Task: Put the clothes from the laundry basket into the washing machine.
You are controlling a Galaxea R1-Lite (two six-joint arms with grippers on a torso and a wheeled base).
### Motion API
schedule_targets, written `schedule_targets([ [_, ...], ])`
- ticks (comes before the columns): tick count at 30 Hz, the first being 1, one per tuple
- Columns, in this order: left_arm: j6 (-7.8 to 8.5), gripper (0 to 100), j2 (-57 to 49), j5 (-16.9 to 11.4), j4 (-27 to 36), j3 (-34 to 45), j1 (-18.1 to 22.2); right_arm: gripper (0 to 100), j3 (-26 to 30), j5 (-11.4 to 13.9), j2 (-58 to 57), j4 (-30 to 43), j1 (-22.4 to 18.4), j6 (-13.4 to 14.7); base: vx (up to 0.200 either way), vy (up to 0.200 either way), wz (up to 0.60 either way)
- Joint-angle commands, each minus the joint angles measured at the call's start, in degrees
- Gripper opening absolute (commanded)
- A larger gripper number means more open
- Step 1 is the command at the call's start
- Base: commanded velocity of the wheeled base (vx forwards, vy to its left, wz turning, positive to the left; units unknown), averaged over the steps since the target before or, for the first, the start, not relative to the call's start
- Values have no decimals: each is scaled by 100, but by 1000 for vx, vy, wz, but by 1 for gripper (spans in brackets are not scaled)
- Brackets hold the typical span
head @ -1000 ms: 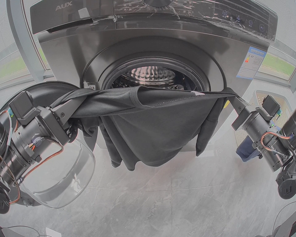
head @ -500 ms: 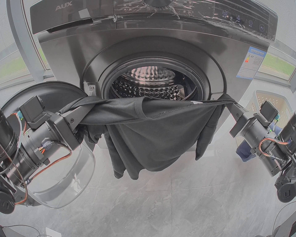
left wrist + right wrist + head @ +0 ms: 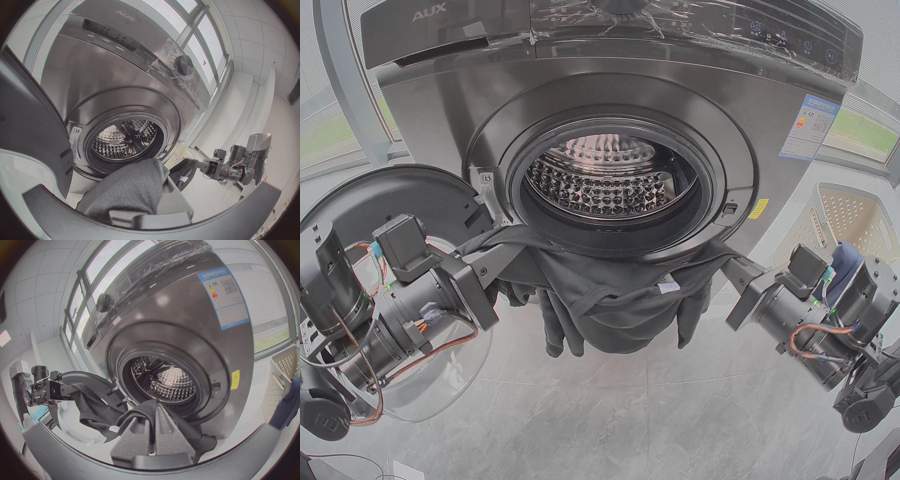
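Note:
A black shirt (image 3: 619,300) hangs between my two grippers just below the washing machine's round opening (image 3: 612,181), sagging in the middle toward the floor. My left gripper (image 3: 506,253) is shut on the shirt's left end, near the door hinge. My right gripper (image 3: 731,265) is shut on the right end. In the right wrist view the fingers (image 3: 165,430) pinch a dark fold, and the shirt (image 3: 93,408) stretches off to the left gripper (image 3: 67,391). Bunched black cloth (image 3: 134,187) covers the left gripper's jaws in the left wrist view. The steel drum (image 3: 125,140) looks bare.
The washer door (image 3: 394,200) stands swung open at the left, its clear glass bowl (image 3: 431,369) under my left arm. A beige perforated laundry basket (image 3: 856,215) stands at the right with a blue garment (image 3: 845,262) over its edge. Grey tiled floor lies below.
Both grippers have come down and drawn closer together. The shirt, earlier stretched taut across the opening, now sags below its lower rim, leaving the drum fully in sight.

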Motion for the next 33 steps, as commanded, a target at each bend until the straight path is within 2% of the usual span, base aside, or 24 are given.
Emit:
schedule_targets([
  [1, -32, 0, 67, 0, -19, 31, -209, 0, 24, 9, 481, -12, 361, 38, 0, 0, 0],
  [2, -41, 0, 67, 0, -19, 40, -271, 100, 59, 9, 516, -12, 449, 82, 0, 0, 0],
  [5, -50, 0, 199, -9, -19, -4, -420, 100, 85, 0, 630, 6, 633, 311, 0, 0, 0],
  [8, -41, 0, 322, -9, -107, -83, -490, 100, 208, 18, 797, -3, 642, 320, 0, 0, 0],
  [13, -68, 0, 656, -132, -793, -514, -701, 100, 279, 62, 1465, -12, 502, 197, 0, 0, 0],
  [17, -76, 0, 656, -193, -907, -733, -754, 100, 182, 124, 1905, -188, 308, -111, 0, 0, 0],
  [18, -76, 0, 656, -193, -907, -733, -754, 100, 182, 124, 1905, -188, 308, -111, 0, 0, 0],
  [21, -68, 0, 621, -202, -907, -725, -763, 100, -38, 238, 2309, -451, 299, -181, 0, 0, 0],
  [24, -59, 0, 603, -202, -907, -698, -763, 100, -196, 238, 2414, -451, 299, -181, 0, 0, 0],
  [26, -59, 0, 577, -202, -907, -689, -763, 100, -548, 229, 2555, -451, 291, -181, 0, 0, 0],
  [33, -41, 0, 559, -228, -907, -681, -780, 100, -1251, 203, 2898, -442, 194, -181, 0, 0, 0],
])
